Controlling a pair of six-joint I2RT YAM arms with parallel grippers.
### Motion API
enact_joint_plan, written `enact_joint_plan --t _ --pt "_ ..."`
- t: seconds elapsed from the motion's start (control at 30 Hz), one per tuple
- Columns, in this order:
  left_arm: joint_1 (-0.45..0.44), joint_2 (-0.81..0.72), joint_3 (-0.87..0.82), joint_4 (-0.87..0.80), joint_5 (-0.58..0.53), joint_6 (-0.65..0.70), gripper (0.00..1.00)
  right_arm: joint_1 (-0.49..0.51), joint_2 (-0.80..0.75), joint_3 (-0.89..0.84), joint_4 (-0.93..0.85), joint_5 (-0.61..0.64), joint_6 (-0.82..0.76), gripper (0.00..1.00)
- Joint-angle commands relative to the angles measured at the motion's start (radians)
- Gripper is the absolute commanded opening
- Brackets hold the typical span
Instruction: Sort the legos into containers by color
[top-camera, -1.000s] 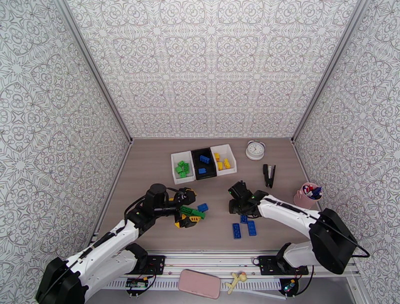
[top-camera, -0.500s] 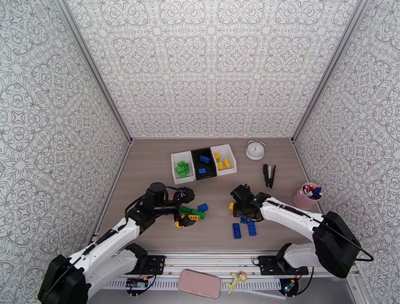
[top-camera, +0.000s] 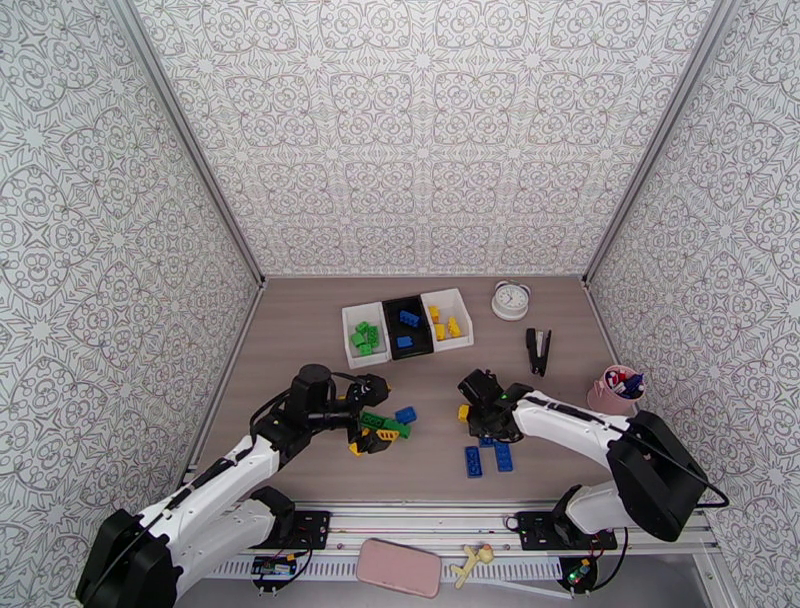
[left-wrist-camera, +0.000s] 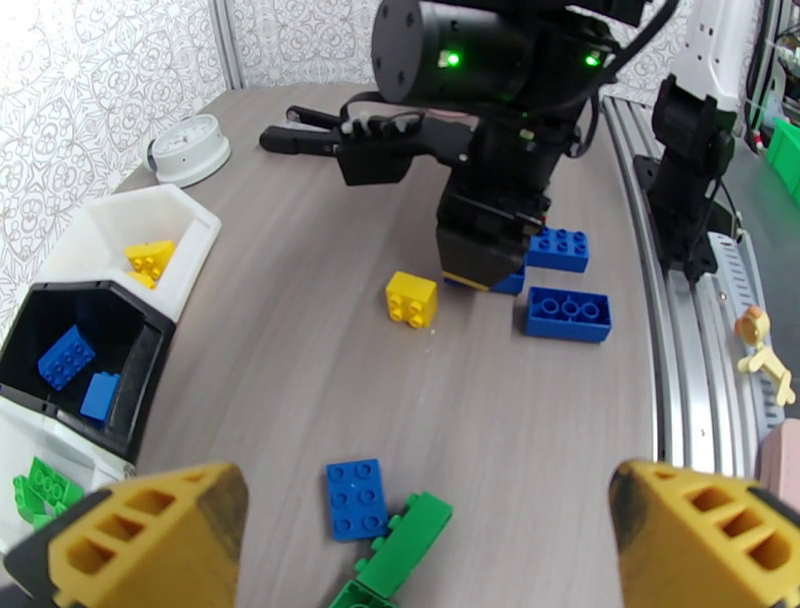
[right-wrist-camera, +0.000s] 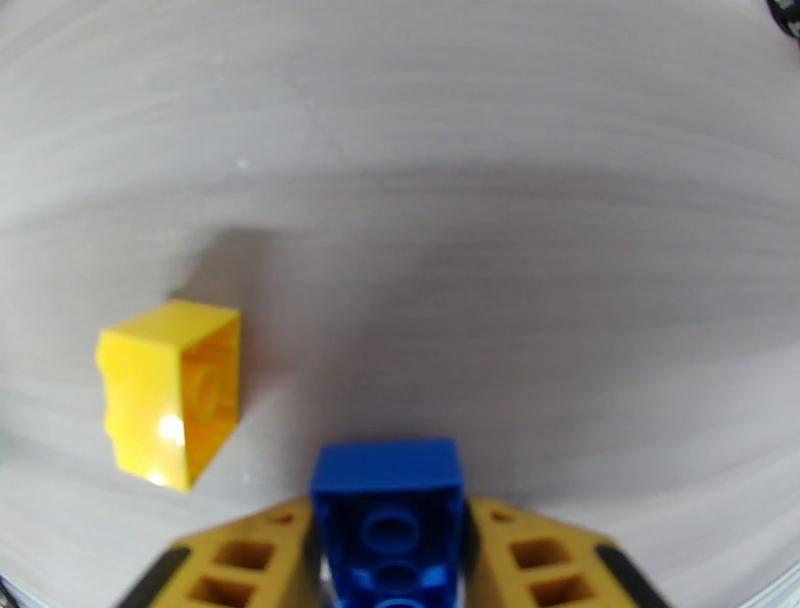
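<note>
My right gripper (right-wrist-camera: 390, 560) is shut on a small blue lego (right-wrist-camera: 388, 510) just above the table; its yellow fingers (right-wrist-camera: 250, 560) press the brick's sides. A yellow lego (right-wrist-camera: 175, 405) lies on its side to the left of it. In the top view my right gripper (top-camera: 482, 420) is right of the table's middle, above two blue legos (top-camera: 488, 458). My left gripper (top-camera: 372, 428) stands open over a long green lego (left-wrist-camera: 400, 545), with a blue lego (left-wrist-camera: 355, 497) beside it. The containers sit in a row: white with green (top-camera: 366, 335), black with blue (top-camera: 407, 326), white with yellow (top-camera: 447, 318).
A white clock (top-camera: 511, 300), a black stapler (top-camera: 538, 351) and a pink pen cup (top-camera: 616, 391) stand at the right. A pink phone (top-camera: 398, 567) and a small toy figure (top-camera: 472, 563) lie on the rail at the near edge.
My right gripper has closed on the blue lego beside the yellow one and shifted slightly. The left arm has barely moved and stays open.
</note>
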Motion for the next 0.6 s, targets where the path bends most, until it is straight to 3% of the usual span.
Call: enact_joint_plan --t 0.0,0.33,0.57 --pt "0.006 -0.003 0.009 0.016 0.013 -0.009 1.00 -0.007 -0.035 0.003 0.014 0.003 -0.008 0.34" --pt "0.009 -0.033 -0.002 0.041 -0.001 -0.011 1.00 -0.009 -0.094 0.104 0.011 0.061 -0.078 0.31" --pt "0.014 -0.057 -0.004 0.025 -0.058 -0.005 1.00 -0.012 -0.026 0.242 0.113 0.064 -0.173 0.30"
